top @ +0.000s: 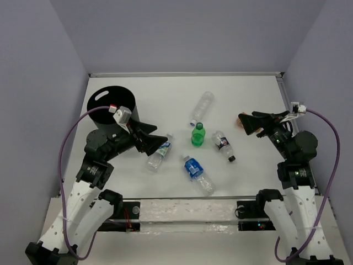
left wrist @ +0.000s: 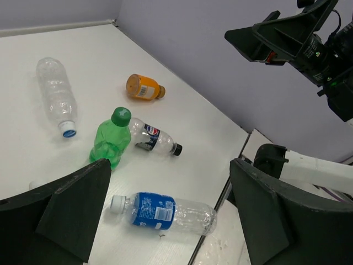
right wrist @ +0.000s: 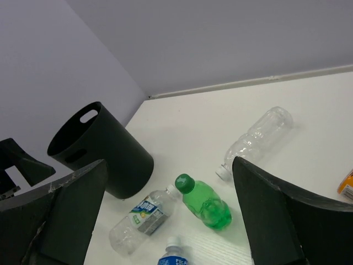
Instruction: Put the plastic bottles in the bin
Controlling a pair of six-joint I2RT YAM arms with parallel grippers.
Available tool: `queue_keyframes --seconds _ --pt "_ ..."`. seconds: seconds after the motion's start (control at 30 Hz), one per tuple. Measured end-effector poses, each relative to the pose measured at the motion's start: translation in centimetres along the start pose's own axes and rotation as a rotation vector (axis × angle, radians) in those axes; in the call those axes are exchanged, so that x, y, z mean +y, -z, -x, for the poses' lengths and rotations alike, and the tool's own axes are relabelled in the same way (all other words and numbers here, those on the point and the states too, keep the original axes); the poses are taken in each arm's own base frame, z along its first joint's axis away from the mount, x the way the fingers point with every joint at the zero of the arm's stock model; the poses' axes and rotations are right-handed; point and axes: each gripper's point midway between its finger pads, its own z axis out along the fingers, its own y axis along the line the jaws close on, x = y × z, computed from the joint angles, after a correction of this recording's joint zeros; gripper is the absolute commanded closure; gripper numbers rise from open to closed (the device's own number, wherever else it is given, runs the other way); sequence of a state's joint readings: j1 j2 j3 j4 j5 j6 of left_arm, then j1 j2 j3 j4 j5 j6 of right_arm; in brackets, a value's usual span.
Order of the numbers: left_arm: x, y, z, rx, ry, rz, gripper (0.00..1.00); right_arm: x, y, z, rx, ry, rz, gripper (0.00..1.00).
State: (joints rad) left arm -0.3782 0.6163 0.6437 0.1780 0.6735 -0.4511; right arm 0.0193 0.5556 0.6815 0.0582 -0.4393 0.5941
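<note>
The black bin (top: 107, 105) stands at the far left, also in the right wrist view (right wrist: 118, 160). Bottles lie on the table: plain clear (top: 202, 107), green (top: 198, 134), dark-labelled black-capped (top: 224, 145), blue-labelled (top: 197, 173) and a clear labelled one (top: 159, 153). The orange bottle (left wrist: 144, 87) shows in the left wrist view and at the right wrist view's edge (right wrist: 347, 185). My left gripper (top: 157, 141) is open and empty beside the clear labelled bottle, by the bin. My right gripper (top: 245, 120) is open and empty, raised at the right.
The table is white with lilac walls on three sides. The table's near edge (left wrist: 220, 207) runs close to the blue-labelled bottle (left wrist: 165, 210). A raised rail (top: 284, 94) lines the right side.
</note>
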Motion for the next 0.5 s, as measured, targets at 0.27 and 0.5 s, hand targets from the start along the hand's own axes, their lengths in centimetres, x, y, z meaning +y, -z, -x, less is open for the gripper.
queue_keyframes --seconds 0.27,0.5 --pt "1.0 -0.9 -0.5 0.024 0.038 0.017 0.01 -1.0 0.0 -1.9 0.046 -0.022 -0.012 0.0" --pt "2.9 -3.9 -2.1 0.108 0.065 0.108 0.03 -1.8 0.3 -2.7 0.056 -0.036 -0.042 0.0"
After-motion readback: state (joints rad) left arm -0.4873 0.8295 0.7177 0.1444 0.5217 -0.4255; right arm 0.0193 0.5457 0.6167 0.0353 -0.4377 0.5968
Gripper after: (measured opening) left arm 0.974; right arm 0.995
